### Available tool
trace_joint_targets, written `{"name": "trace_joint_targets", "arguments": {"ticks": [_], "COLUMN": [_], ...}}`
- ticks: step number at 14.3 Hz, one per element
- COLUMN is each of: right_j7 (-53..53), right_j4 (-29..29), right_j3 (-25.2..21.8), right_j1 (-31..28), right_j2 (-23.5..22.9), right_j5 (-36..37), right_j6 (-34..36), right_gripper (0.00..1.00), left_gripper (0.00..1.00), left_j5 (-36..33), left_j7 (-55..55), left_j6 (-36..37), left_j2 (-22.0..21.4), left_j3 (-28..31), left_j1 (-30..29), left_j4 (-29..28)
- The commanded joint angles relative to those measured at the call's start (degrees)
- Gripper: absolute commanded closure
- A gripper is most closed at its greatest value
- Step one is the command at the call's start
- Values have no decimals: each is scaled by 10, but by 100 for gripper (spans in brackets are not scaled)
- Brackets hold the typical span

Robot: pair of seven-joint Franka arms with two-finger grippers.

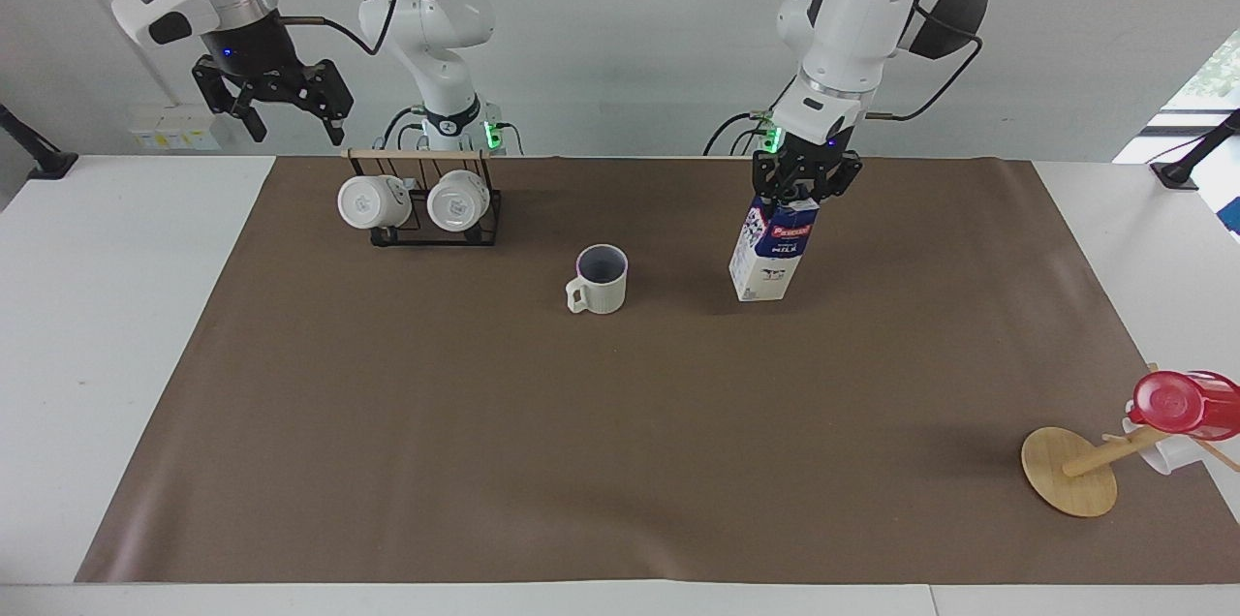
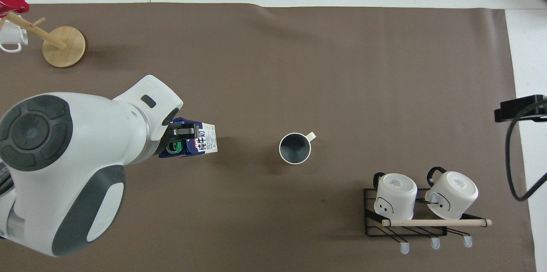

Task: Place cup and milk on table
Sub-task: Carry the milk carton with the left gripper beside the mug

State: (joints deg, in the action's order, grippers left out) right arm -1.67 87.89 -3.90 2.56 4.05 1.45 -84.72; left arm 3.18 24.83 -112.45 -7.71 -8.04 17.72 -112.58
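Fingers of the left gripper (image 1: 806, 193) pinch the gabled top of the tall blue-and-white milk carton (image 1: 767, 253), clamped tight on it; the right gripper (image 1: 274, 103) waits with fingers spread wide and empty above the counter's edge at the right arm's end.

Largest is the white counter (image 1: 116, 325), carrying a wide matte brown mat (image 1: 542, 442). The carton's long axis stands nearly vertical, leaning slightly, its base at or just above the mat beside the cream ribbed mug (image 1: 600, 280), toward the left arm's end. The mug sits upright mid-mat.

Only the overhead view shows the carton's green screw cap (image 2: 174, 147); the facing view alone shows the red label (image 1: 790, 232).
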Motion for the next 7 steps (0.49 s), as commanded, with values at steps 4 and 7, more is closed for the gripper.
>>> {"name": "trace_joint_targets", "arguments": {"ticks": [4,7], "right_j7": [10,10], "right_j4": [1,1], "right_j3": [3,3], "right_j1": [-7,-7], "right_j2": [6,6], "right_j5": [-6,-6], "right_j6": [7,7], "right_gripper": [0,0], "left_gripper": [43,43], "left_j5": [5,-4], "left_j7": [90,113], "left_j6": [12,12], "left_j2": [65,94], "left_j3": [4,4], "left_j1": [63,80], "left_j4": [64,84]}}
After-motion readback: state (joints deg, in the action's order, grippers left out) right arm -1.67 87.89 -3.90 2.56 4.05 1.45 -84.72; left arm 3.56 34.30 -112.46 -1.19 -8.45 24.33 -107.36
